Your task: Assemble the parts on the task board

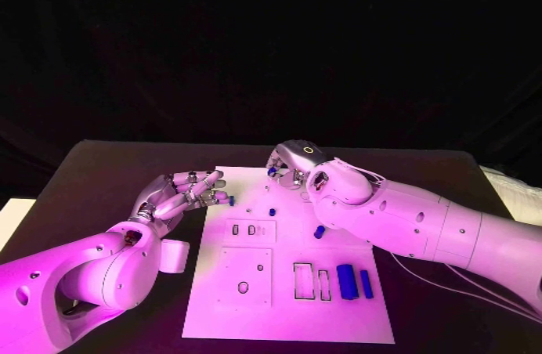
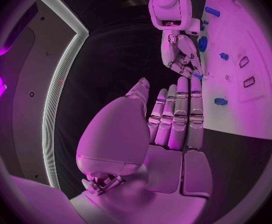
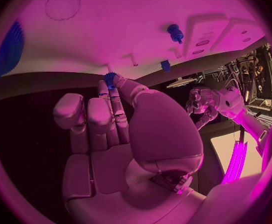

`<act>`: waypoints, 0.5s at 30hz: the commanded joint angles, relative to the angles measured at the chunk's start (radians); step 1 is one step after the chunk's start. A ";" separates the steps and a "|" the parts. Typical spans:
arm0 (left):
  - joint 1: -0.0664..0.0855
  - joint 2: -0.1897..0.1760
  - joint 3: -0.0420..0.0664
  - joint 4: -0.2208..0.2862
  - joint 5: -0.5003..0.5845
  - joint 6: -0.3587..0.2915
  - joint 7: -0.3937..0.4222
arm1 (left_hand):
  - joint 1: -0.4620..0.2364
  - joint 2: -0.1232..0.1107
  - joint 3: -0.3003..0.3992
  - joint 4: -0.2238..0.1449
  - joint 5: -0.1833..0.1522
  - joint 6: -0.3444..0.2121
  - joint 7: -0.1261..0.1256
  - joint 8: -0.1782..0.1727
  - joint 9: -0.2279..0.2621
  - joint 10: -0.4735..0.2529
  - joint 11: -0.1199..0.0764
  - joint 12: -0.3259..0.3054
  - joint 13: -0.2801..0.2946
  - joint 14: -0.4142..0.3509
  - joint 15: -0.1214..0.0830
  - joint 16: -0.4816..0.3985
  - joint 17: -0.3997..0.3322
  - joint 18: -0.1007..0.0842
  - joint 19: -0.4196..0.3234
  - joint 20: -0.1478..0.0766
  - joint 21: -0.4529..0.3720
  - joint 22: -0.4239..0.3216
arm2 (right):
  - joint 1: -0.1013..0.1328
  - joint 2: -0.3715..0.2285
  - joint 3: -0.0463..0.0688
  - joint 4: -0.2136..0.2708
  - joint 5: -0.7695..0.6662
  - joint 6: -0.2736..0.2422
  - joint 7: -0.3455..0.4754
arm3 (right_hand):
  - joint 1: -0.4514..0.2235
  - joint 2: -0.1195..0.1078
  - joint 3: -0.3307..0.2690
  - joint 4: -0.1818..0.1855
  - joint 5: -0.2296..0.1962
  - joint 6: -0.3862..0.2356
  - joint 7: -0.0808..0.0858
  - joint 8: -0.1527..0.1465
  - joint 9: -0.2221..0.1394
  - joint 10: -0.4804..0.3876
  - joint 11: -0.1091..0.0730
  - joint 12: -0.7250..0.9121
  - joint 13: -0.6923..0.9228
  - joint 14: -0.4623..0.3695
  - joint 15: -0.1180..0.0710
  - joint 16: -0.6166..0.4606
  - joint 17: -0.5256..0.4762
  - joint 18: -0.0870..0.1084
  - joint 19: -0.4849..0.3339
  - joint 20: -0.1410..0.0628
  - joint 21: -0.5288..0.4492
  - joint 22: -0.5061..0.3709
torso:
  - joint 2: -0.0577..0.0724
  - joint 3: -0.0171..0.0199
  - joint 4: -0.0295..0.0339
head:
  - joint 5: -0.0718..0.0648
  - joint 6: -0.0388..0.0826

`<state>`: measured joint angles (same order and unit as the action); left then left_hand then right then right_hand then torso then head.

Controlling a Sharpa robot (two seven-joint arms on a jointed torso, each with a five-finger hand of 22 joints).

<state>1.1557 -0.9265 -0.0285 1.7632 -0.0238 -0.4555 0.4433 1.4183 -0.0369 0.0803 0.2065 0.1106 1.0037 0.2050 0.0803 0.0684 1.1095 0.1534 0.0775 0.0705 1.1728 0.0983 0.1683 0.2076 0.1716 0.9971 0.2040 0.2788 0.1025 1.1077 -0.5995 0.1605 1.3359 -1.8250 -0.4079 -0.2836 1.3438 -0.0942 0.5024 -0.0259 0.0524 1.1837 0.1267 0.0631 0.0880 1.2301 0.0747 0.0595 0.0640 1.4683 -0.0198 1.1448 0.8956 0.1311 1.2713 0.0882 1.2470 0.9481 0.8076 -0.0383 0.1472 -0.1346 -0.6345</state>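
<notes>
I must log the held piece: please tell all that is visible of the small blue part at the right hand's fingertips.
The small blue part looks like a tiny toothed wheel, seemingly plastic. The right hand pinches it between fingertips, just over the far edge of the white board. Whether it touches the board cannot be told.

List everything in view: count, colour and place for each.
task board: one, white, middle of the table.
table: one, black, under the board.
blue blocks: two, upright side by side, board's near right part.
small blue parts: at least three loose on the board's middle and far part; exact count unclear.
small blue gear: one, pinched at the right hand's fingertips, near the board's far edge.
left hand: one, silver, at the board's left edge, holding nothing, fingers straight.
right hand: one, silver, over the board's far edge.
</notes>
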 commanded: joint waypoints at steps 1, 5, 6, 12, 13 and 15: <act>0.001 0.000 0.001 0.001 0.002 0.013 0.005 | 0.009 -0.002 0.002 -0.006 -0.004 -0.004 0.007 -0.007 -0.002 -0.009 0.001 -0.006 -0.001 -0.003 0.004 -0.006 0.002 0.011 -0.001 0.008 -0.007 -0.001 | -0.006 -0.002 -0.003 0.002 -0.020 0.031 -0.024 | -0.004 -0.007 -0.002 0.006 0.002 -0.001 0.002 0.003 0.002 -0.001 -0.006 0.002 0.000 0.016 0.005 0.001 -0.001 -0.013 -0.008 0.000 0.006 0.000 | 0.001 -0.0006 0.0006 | 0.001 -0.002; 0.001 0.000 0.001 0.001 0.002 0.013 0.005 | 0.009 -0.002 0.002 -0.006 -0.004 -0.004 0.007 -0.007 -0.002 -0.009 0.001 -0.006 -0.001 -0.003 0.004 -0.006 0.002 0.011 -0.001 0.008 -0.007 -0.001 | -0.007 -0.007 -0.003 0.009 -0.022 0.036 -0.024 | -0.005 -0.009 -0.003 0.007 0.002 -0.001 0.002 0.003 0.002 -0.001 -0.006 0.002 0.000 0.015 0.005 0.001 -0.001 -0.014 -0.008 0.000 0.006 0.001 | 0.001 -0.0008 0.0007 | 0.000 -0.003; 0.001 0.000 0.001 0.001 0.002 0.013 0.005 | 0.009 -0.002 0.002 -0.006 -0.004 -0.004 0.007 -0.007 -0.002 -0.009 0.001 -0.006 -0.001 -0.003 0.004 -0.006 0.002 0.011 -0.001 0.008 -0.007 -0.001 | -0.008 -0.008 -0.003 0.012 -0.022 0.037 -0.024 | -0.006 -0.009 -0.003 0.007 0.002 -0.001 0.002 0.004 0.002 -0.001 -0.007 0.002 0.000 0.015 0.005 0.002 -0.001 -0.014 -0.008 0.000 0.006 0.001 | 0.001 -0.0009 0.0007 | 0.001 -0.003; 0.001 -0.001 0.001 0.001 0.002 0.013 0.007 | 0.009 -0.002 0.002 -0.007 -0.004 -0.005 0.007 -0.008 -0.002 -0.011 0.002 -0.008 -0.001 -0.003 0.005 -0.007 0.002 0.011 -0.001 0.009 -0.007 -0.002 | -0.012 -0.016 -0.003 0.027 -0.023 0.043 -0.022 | -0.006 -0.010 -0.003 0.008 0.003 -0.001 0.002 0.004 0.002 -0.001 -0.007 0.002 0.000 0.015 0.005 0.002 0.000 -0.014 -0.009 0.000 0.006 0.001 | 0.001 -0.0007 0.0006 | 0.002 -0.004; 0.001 -0.001 0.001 0.001 0.002 0.013 0.007 | 0.009 -0.002 0.002 -0.007 -0.004 -0.005 0.007 -0.008 -0.002 -0.011 0.002 -0.008 -0.001 -0.003 0.005 -0.007 0.002 0.011 -0.001 0.009 -0.007 -0.002 | -0.013 -0.017 -0.003 0.029 -0.023 0.045 -0.022 | -0.006 -0.010 -0.003 0.008 0.003 -0.001 0.002 0.004 0.002 -0.001 -0.007 0.002 0.000 0.015 0.005 0.002 0.000 -0.014 -0.009 0.000 0.006 0.001 | 0.001 -0.0008 0.0003 | 0.001 -0.003; 0.001 -0.001 0.001 0.001 0.002 0.013 0.007 | 0.009 -0.002 0.002 -0.007 -0.004 -0.005 0.007 -0.008 -0.002 -0.011 0.002 -0.008 -0.001 -0.003 0.005 -0.007 0.002 0.011 -0.001 0.009 -0.007 -0.002 | -0.014 -0.018 -0.003 0.030 -0.023 0.047 -0.023 | -0.006 -0.010 -0.003 0.008 0.003 -0.001 0.002 0.004 0.002 -0.001 -0.007 0.002 0.000 0.015 0.005 0.002 0.000 -0.014 -0.009 0.000 0.006 0.001 | 0.002 -0.0007 0.0001 | 0.001 -0.003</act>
<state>1.1558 -0.9282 -0.0285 1.7628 -0.0232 -0.4555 0.4429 1.4183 -0.0369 0.0831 0.2037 0.1106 1.0000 0.2086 0.0763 0.0684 1.1058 0.1571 0.0728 0.0706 1.1727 0.0983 0.1625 0.2091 0.1715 0.9971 0.2040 0.2748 0.1027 1.0984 -0.6164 0.1594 1.3632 -1.8335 -0.3948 -0.2972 1.3395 -0.0985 0.4995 -0.0231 0.0523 1.1807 0.1265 0.0603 0.0887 1.2285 0.0764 0.0569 0.0630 1.4683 -0.0198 1.1447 0.8956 0.1312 1.2713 0.0881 1.2469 0.9481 0.8089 -0.0389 0.1477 -0.1328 -0.6384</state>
